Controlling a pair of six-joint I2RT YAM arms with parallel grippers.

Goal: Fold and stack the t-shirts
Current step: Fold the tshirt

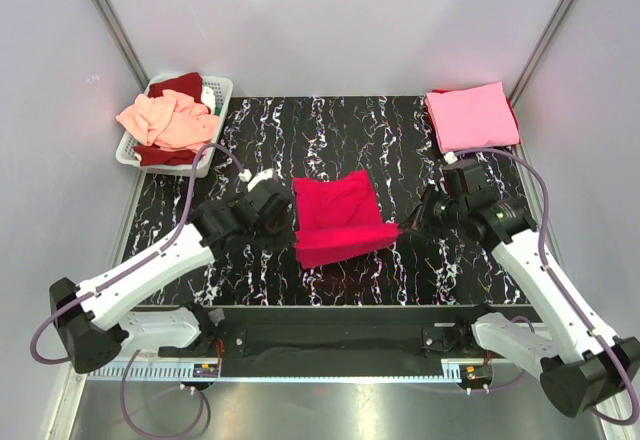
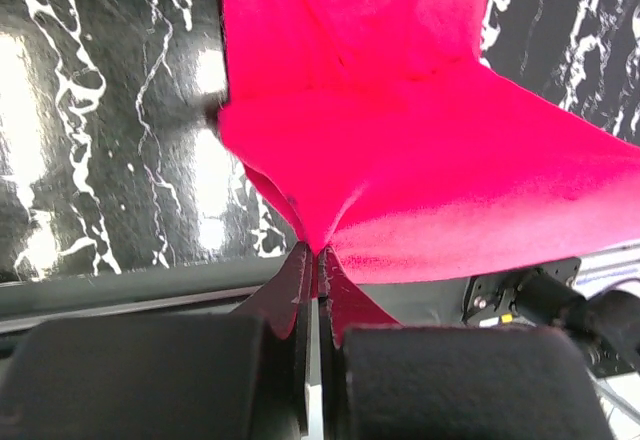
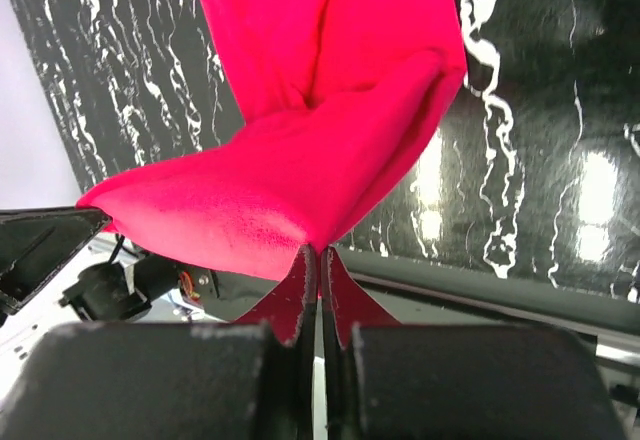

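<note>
A bright crimson-red t-shirt (image 1: pixel 338 218) lies partly folded in the middle of the black marbled table, its near edge lifted off the surface. My left gripper (image 1: pixel 292 222) is shut on the shirt's near left corner (image 2: pixel 318 245). My right gripper (image 1: pixel 408 224) is shut on the near right corner (image 3: pixel 318 242). The cloth (image 2: pixel 420 160) hangs stretched between the two grips and sags back toward the far part resting on the table (image 3: pixel 320 40). A folded light pink t-shirt (image 1: pixel 471 115) lies at the far right corner. A peach t-shirt (image 1: pixel 168 120) and a dark maroon one (image 1: pixel 178 85) are heaped in the basket.
The white slotted basket (image 1: pixel 222 95) stands at the far left, on the table against the left wall. Grey walls enclose the table on three sides. The arms' base rail (image 1: pixel 330 338) runs along the near edge.
</note>
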